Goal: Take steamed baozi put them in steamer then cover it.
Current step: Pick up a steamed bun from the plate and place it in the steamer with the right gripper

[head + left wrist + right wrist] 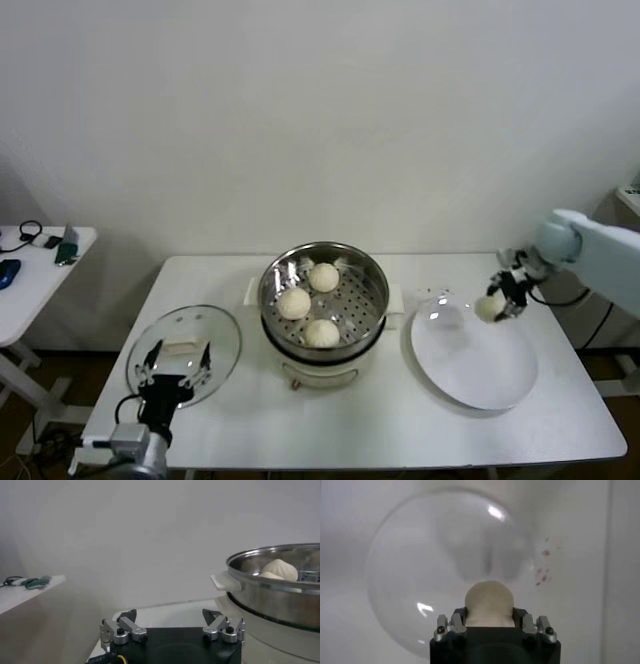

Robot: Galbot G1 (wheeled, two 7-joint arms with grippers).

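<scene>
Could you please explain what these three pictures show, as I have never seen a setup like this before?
This is a two-armed robot working at a white table. The wide picture comes from a camera on its head; the other two come from cameras on its wrists. In the middle stands a steel steamer with three baozi in it. A glass cover lies on the table at the robot's left, with the open left tool over it. A white plate sits on the right. The right tool is shut on the fourth baozi, lifted above the plate. A side table at far left carries small items.
</scene>
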